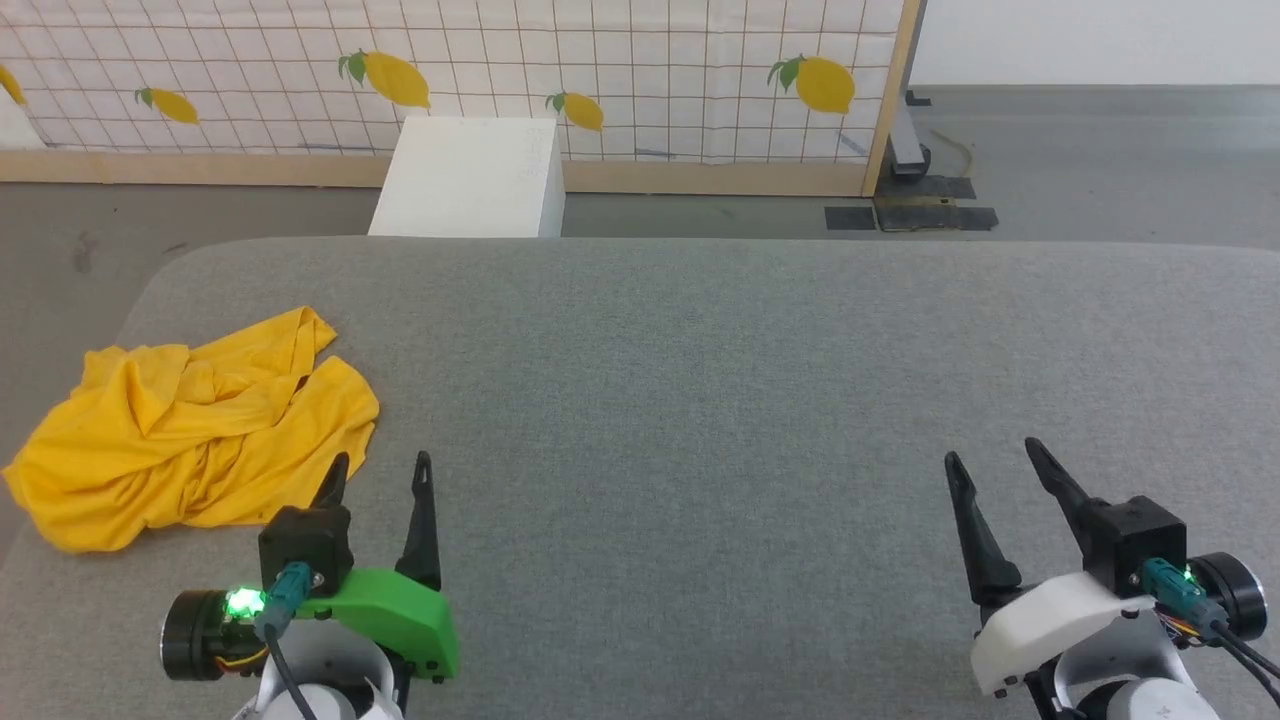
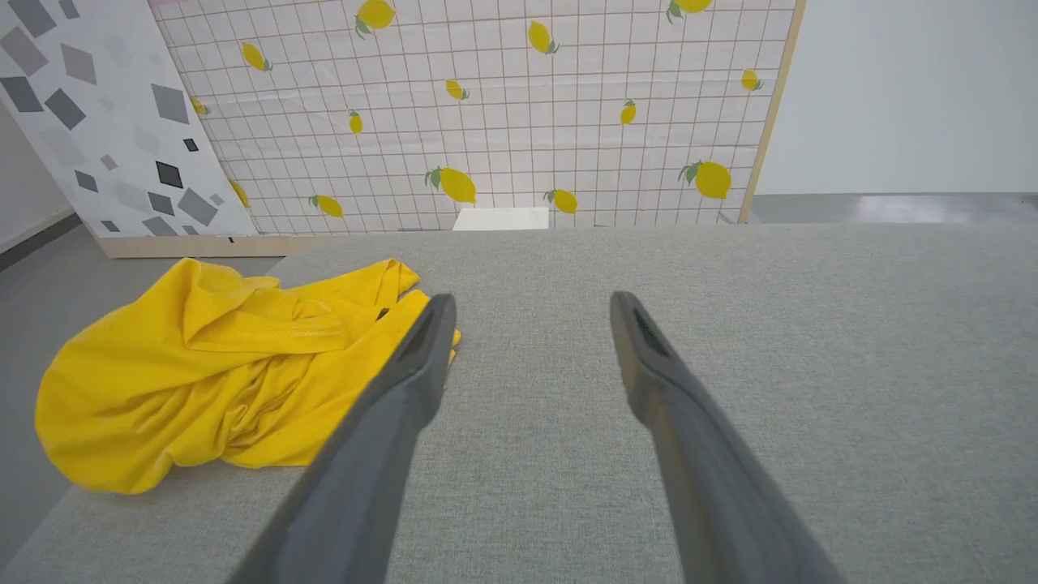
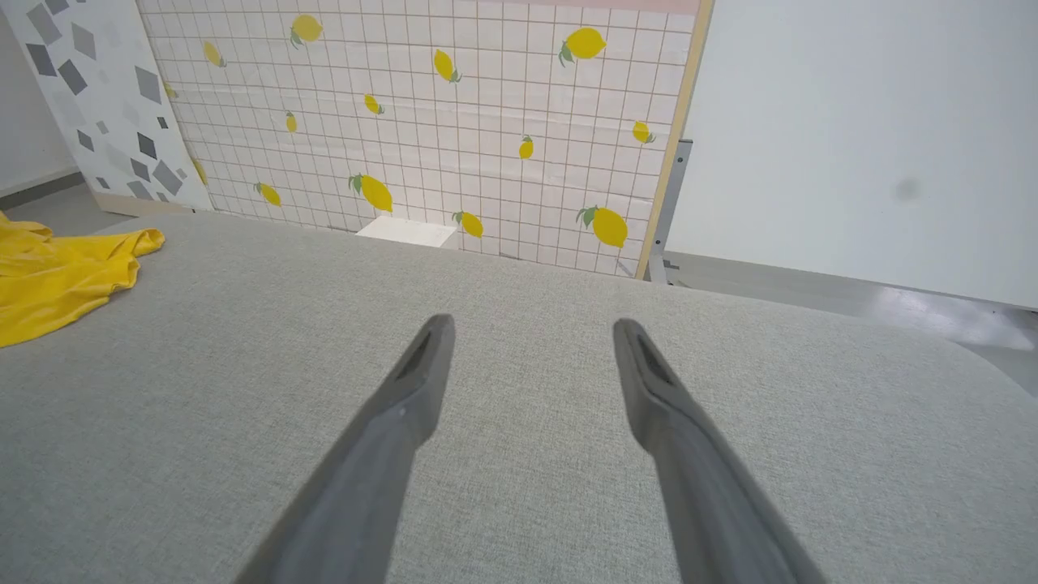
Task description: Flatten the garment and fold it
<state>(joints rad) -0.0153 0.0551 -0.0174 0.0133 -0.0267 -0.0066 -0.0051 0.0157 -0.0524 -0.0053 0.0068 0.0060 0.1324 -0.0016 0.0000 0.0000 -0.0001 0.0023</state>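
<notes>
Garment: the garment (image 1: 190, 430) (image 2: 211, 373) (image 3: 57, 276), a bright yellow T-shirt, lies crumpled in a loose heap at the left end of the counter, near its left edge.
Counter: the counter (image 1: 700, 400) has a grey fabric top with rounded far corners.
Left claw: the left claw (image 1: 382, 462) (image 2: 531, 300) has its two dark fingers spread apart, holding nothing, just beside the garment's right edge.
Right claw: the right claw (image 1: 990, 452) (image 3: 531, 322) is likewise spread and holds nothing, over bare grey fabric, well apart from the garment.
Beyond the counter: a white box (image 1: 470, 175) stands on the floor before a panel (image 1: 650, 80) printed with a grid and lemons.
</notes>
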